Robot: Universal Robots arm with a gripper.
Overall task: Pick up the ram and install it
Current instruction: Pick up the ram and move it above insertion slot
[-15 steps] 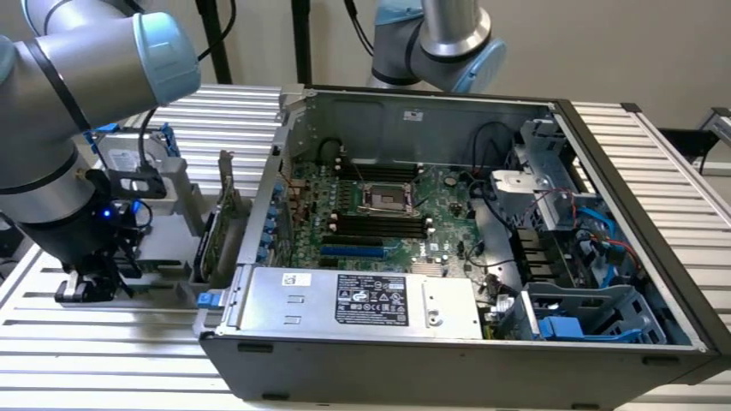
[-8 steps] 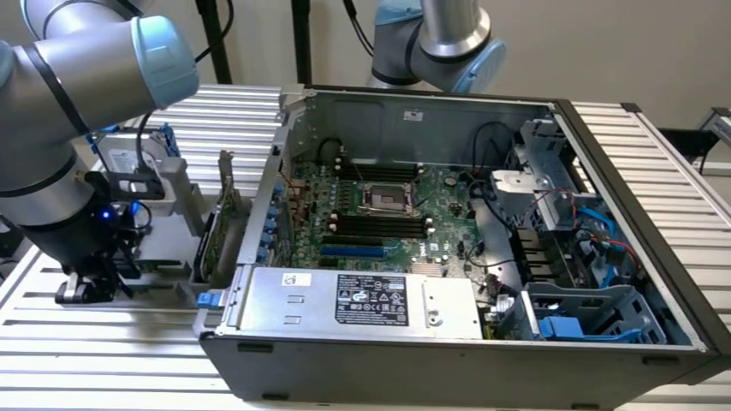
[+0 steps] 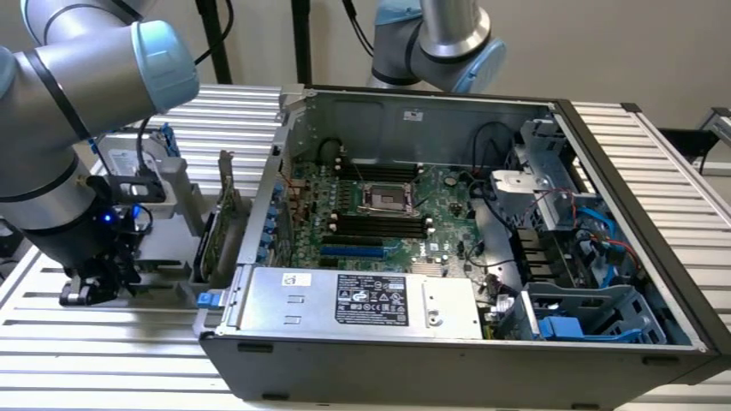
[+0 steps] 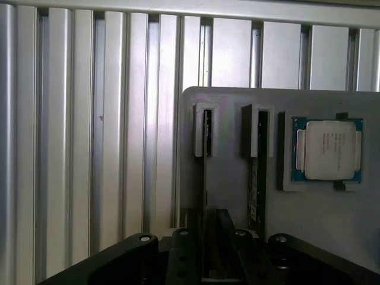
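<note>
Two rams (image 4: 206,139), standing edge-up in gray holder (image 4: 237,101) slots; processor chip (image 4: 328,149) seated in same holder; gripper (image 4: 208,240) at one ram, clamped or loose cannot be told.

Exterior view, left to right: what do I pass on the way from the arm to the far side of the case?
tool → grey parts holder → upright expansion card → motherboard → blue-grey drive bay
</note>
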